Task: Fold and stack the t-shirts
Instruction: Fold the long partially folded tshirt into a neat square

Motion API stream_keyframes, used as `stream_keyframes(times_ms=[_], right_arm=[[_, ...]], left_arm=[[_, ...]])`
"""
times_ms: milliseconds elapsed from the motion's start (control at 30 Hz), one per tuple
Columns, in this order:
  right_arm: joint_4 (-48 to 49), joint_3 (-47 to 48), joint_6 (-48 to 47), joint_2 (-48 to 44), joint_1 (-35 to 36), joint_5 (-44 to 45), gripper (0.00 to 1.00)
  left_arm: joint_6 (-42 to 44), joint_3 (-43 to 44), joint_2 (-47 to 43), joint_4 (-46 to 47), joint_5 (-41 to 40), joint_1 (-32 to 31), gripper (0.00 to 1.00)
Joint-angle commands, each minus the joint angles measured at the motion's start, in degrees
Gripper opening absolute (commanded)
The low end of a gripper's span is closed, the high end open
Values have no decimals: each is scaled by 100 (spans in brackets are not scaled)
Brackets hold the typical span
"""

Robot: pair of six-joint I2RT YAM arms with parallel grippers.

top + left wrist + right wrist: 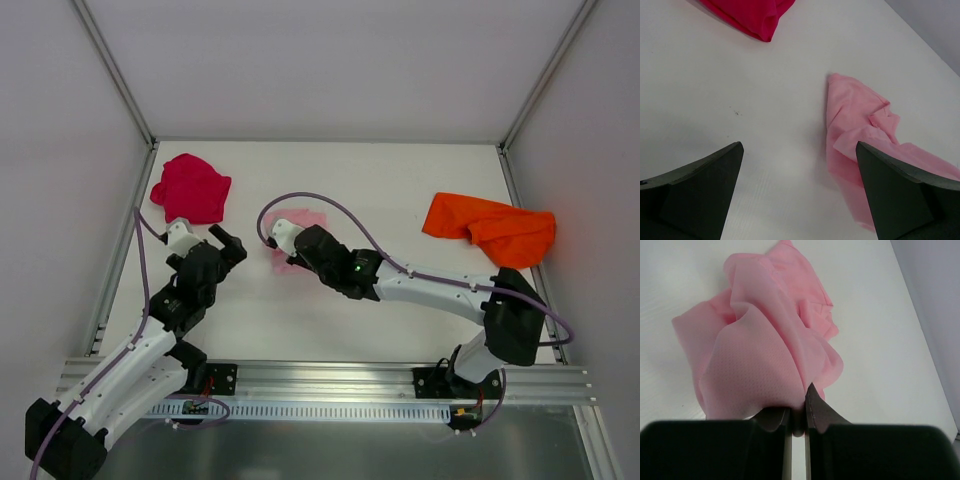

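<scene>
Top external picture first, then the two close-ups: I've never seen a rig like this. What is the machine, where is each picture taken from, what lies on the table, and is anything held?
The machine is a robot: left arm and right arm, bolted at the near edge of a white table. The top external picture looks down from above and behind them. The other two come from a camera on each wrist, so the dark shapes at the bottom are that arm's own fingers. Three t-shirts lie crumpled and apart: a red t-shirt at far left, an orange t-shirt at far right, a pink t-shirt in the middle. The right gripper is shut on a fold of the pink t-shirt. The left gripper is open over bare table beside it, holding nothing.
</scene>
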Motion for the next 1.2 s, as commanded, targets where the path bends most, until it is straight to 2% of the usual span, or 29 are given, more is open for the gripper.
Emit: stream_keyframes(times_ms=[0, 367, 467, 600, 733, 800, 833, 1000, 1033, 1100, 1167], right_arm=[[-218, 10, -100, -605, -96, -719, 1], [-1469, -157, 252, -1176, -123, -2215, 1], [-1618, -227, 278, -1212, -70, -2287, 1], [-1794, -183, 226, -1115, 53, -2278, 1], [-1715, -175, 173, -1063, 88, -2252, 1], [-1628, -157, 129, -1054, 88, -2129, 1], [-1592, -148, 85, -1045, 97, -2041, 1], [-1460, 1, -12, -975, 79, -1909, 1], [-1495, 123, -29, -870, 79, -1900, 1], [-1539, 238, -82, -755, 71, -1900, 1], [-1583, 361, -108, -624, 70, -1900, 1]], left_arm=[[60, -46, -11, 238, -102, 39, 99], [157, 33, 428, 658, -6, 48, 99], [262, 59, 700, 879, 161, 48, 99], [438, 129, 1481, 1431, 503, 48, 99], [456, -108, 1782, 2030, 1205, 48, 98], [412, -239, 1712, 2084, 1234, 48, 96], [351, -292, 1659, 2084, 1225, 48, 89], [228, -451, 1571, 1926, 1523, 48, 72], [219, -477, 1580, 1908, 1585, 39, 54], [166, -573, 1571, 1873, 1664, 39, 33], [201, -653, 1588, 1899, 1787, 48, 17]])
